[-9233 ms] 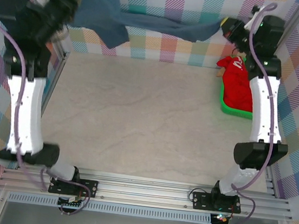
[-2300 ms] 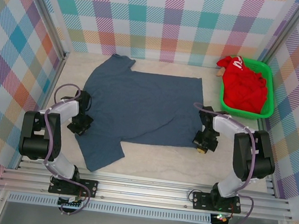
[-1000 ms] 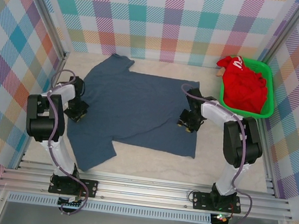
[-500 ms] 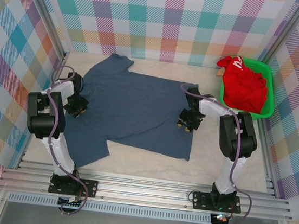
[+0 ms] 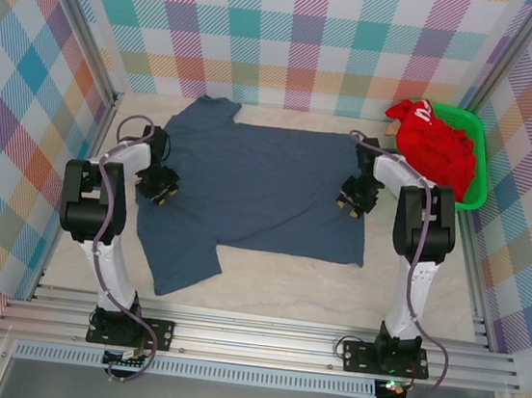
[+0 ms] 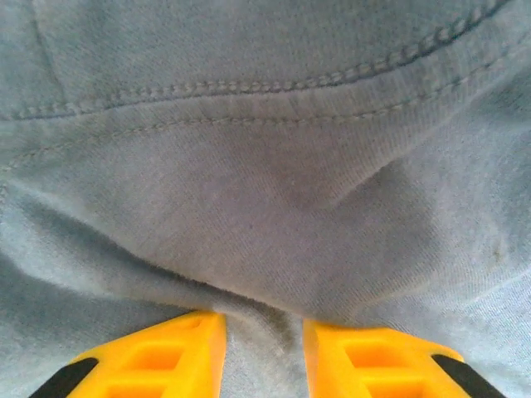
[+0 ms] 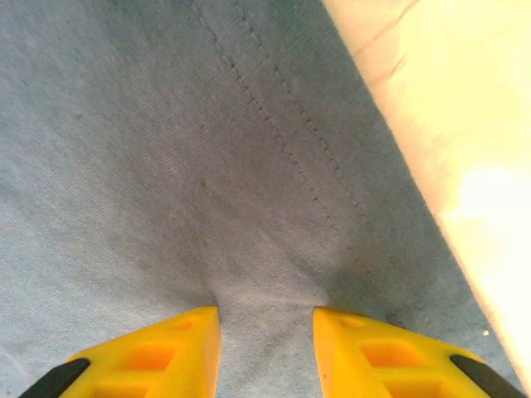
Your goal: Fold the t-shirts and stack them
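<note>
Folding has not begun: the slate-blue t-shirt (image 5: 258, 188) lies flat, left gripper (image 5: 158, 189) resting part open on its collar end, right gripper (image 5: 353, 198) its hem; the red t-shirt (image 5: 436, 157) sits in the green basket (image 5: 480, 182).

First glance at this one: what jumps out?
A blue t-shirt lies spread flat across the table, the left claw resting part open on the cloth at its left side and the right claw at its right side. A red t-shirt sits heaped in the green basket at the far right corner.
</note>
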